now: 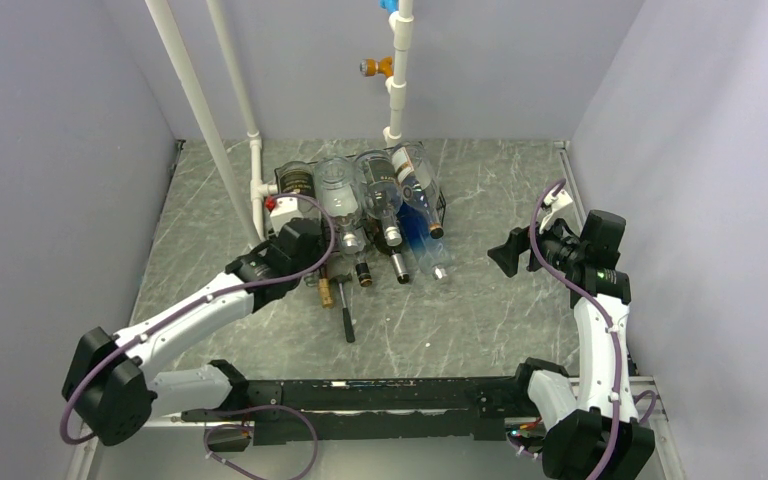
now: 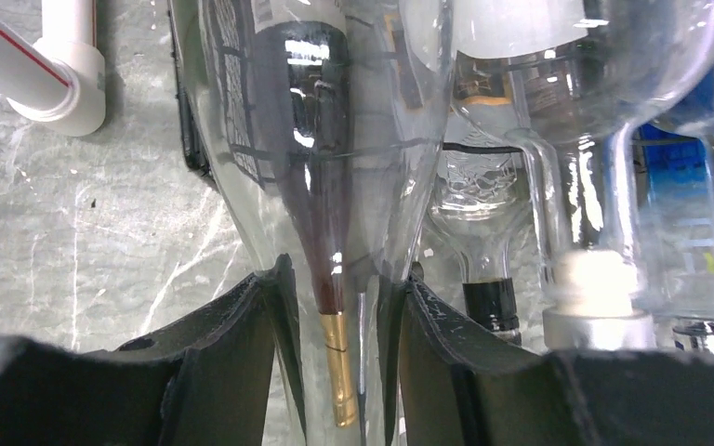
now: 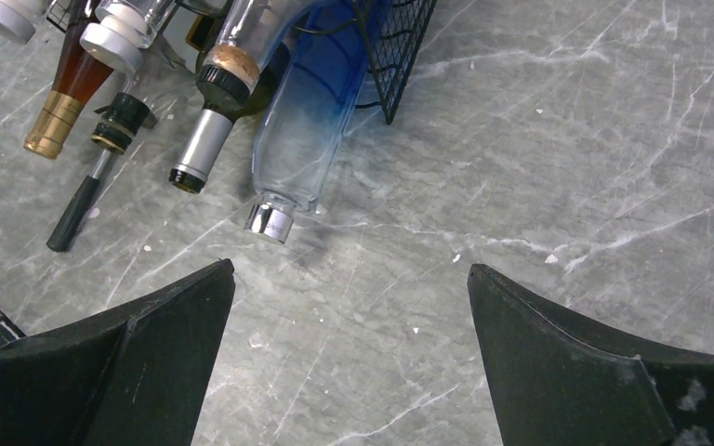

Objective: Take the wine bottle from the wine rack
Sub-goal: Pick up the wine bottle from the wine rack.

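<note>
The black wire-mesh wine rack (image 1: 442, 207) stands at the back of the table and holds several bottles lying with their necks toward me. My left gripper (image 1: 308, 248) is at the rack's left end. In the left wrist view it (image 2: 344, 288) is shut on the narrow neck of a clear glass wine bottle (image 2: 400, 111), with one finger (image 2: 242, 353) on each side. Through the glass a brown neck with a gold cap (image 2: 337, 367) shows below. My right gripper (image 3: 350, 279) hangs open over bare table to the right of the rack (image 3: 400, 56), holding nothing.
White pipes (image 1: 200, 110) rise just left of the rack, close to my left arm. A blue-tinted bottle (image 3: 302, 139), a cork-topped bottle (image 3: 206, 121) and a hammer with a black handle (image 1: 346, 322) stick out in front of the rack. Grey walls enclose the table.
</note>
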